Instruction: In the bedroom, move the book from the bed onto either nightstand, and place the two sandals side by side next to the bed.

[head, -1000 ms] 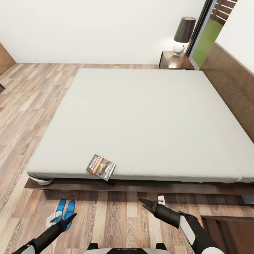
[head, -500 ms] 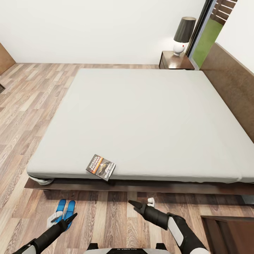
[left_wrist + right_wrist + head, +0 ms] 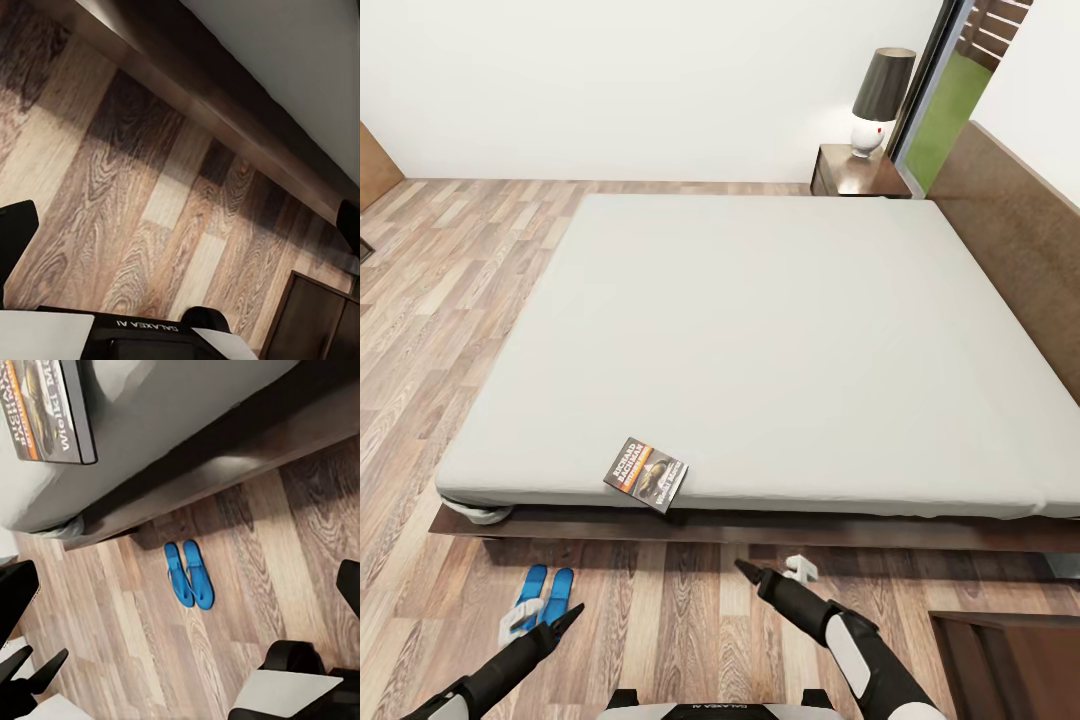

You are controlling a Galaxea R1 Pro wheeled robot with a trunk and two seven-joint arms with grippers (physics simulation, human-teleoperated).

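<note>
The book (image 3: pixel 646 474), black and orange, lies flat at the near edge of the bed (image 3: pixel 780 330), and shows again as the book (image 3: pixel 49 409) in the right wrist view. The two sandals (image 3: pixel 545 592) lie side by side on the floor just in front of the bed frame, seen again as the sandals (image 3: pixel 189 574). My left gripper (image 3: pixel 542 618) hangs open near them. To the right, my right gripper (image 3: pixel 771 571) is open and empty above the floor, below and right of the book. A nightstand (image 3: pixel 860 172) stands at the bed's far corner.
A lamp (image 3: pixel 880 100) with a dark shade stands on the far nightstand. A dark wooden piece of furniture (image 3: pixel 1010 665) fills the near right corner by my right arm. The brown headboard (image 3: pixel 1020 240) runs along the right. Plank floor (image 3: pixel 440 300) lies left of the bed.
My right gripper has shifted a little to the left, then eased back slightly. The left arm has barely moved, covering slightly more of the sandals. The book and sandals have not moved.
</note>
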